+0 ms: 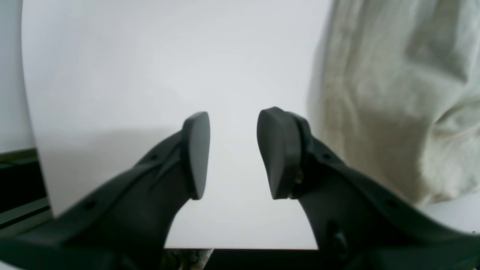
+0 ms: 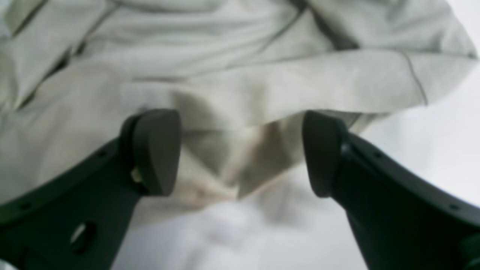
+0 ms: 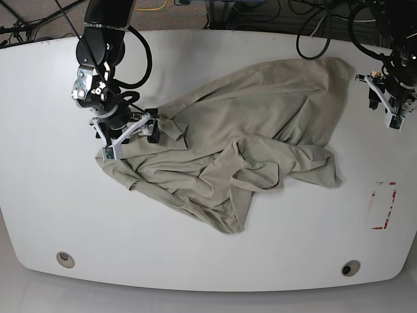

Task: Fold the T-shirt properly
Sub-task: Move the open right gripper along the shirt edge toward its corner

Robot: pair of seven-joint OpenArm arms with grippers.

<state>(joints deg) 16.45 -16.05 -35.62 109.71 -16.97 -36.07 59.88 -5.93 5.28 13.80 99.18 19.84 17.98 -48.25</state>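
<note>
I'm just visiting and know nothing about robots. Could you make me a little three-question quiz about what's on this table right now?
1. True or false: the T-shirt lies neatly folded.
2. Which gripper is over the shirt's edge: A) left gripper B) right gripper?
3. Fill in: the red-outlined rectangle on the table is near the ____ gripper's side.

Key:
1. False; it lies crumpled and spread out.
2. B; the left one is beside the cloth, over bare table. Both are open, holding nothing.
3. Left.

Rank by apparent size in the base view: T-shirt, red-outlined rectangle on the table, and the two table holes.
1. T-shirt
2. Red-outlined rectangle
3. Left hole and right hole: both small, too alike to rank.
</note>
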